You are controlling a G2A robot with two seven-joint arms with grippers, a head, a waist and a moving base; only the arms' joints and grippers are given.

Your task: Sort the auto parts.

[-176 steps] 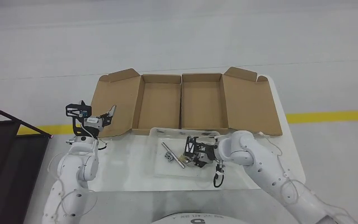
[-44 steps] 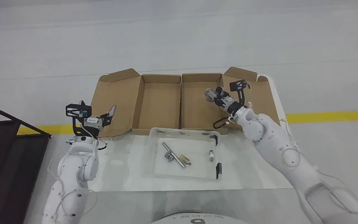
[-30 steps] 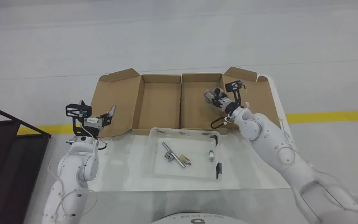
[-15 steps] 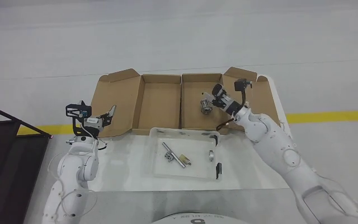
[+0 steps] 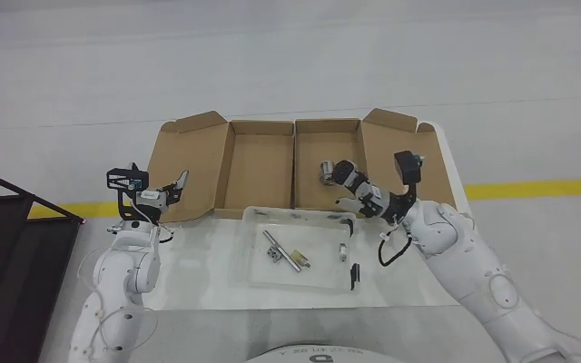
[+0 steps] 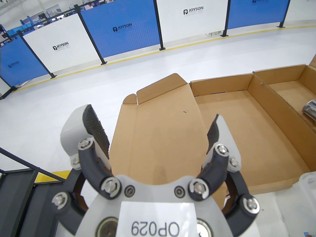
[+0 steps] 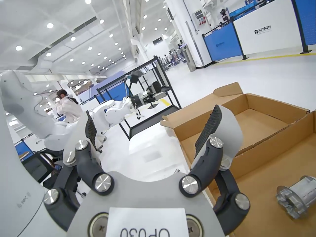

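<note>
Cardboard box (image 5: 259,172) open on the counter (image 5: 200,263), silver metal part (image 5: 325,170) lying in its right compartment, right pincer (image 7: 153,117) spread wide and empty just beside it, left pincer (image 6: 151,117) wide near the left flap (image 5: 182,172), other parts (image 5: 281,251) in clear tray (image 5: 257,272)

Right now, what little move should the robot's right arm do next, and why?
Probably swing the right pincer over to the tray and go for another part, maybe the rod. The pincer is open and empty, the metal part lies loose in the box, and the tray holds more pieces to sort.
</note>
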